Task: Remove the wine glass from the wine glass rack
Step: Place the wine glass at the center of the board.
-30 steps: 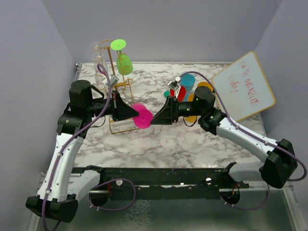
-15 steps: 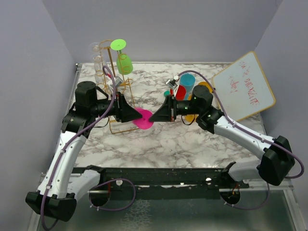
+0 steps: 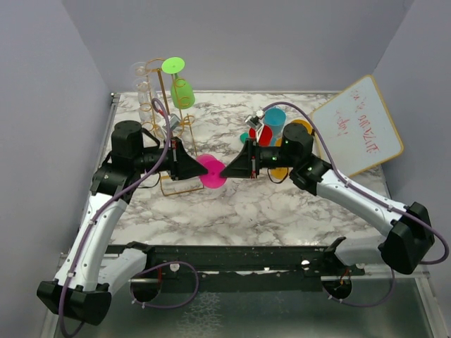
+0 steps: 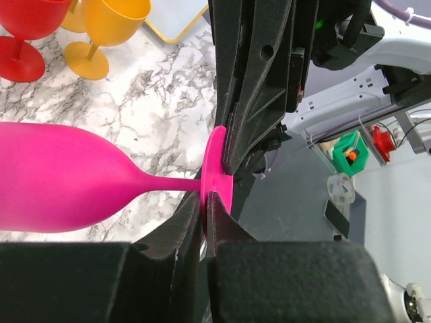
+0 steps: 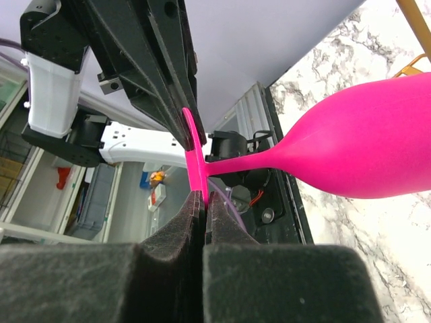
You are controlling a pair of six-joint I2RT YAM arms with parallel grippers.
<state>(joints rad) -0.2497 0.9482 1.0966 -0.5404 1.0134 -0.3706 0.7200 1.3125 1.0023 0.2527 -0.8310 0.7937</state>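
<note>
A pink wine glass (image 3: 211, 171) hangs upside down in the air between my two arms, right of the gold wine glass rack (image 3: 163, 189) and clear of its hooks. My left gripper (image 3: 204, 169) is shut on the edge of its round foot (image 4: 219, 168), with the bowl (image 4: 60, 178) hanging below. From the other side, my right gripper (image 3: 225, 171) pinches the same foot (image 5: 195, 155), jaws shut on the thin disc. A green glass (image 3: 182, 93) and clear glasses (image 3: 144, 91) hang upside down on the rack.
Red (image 4: 27, 27), orange (image 4: 108, 27) and teal (image 3: 275, 120) glasses stand upright at the back right of the marble table (image 3: 246, 204). A yellow-framed whiteboard (image 3: 356, 127) leans at the far right. Grey walls close in the left and back.
The right gripper has closed on the pink glass's foot. The left gripper opened and closed again on the foot, shifting slightly down.
</note>
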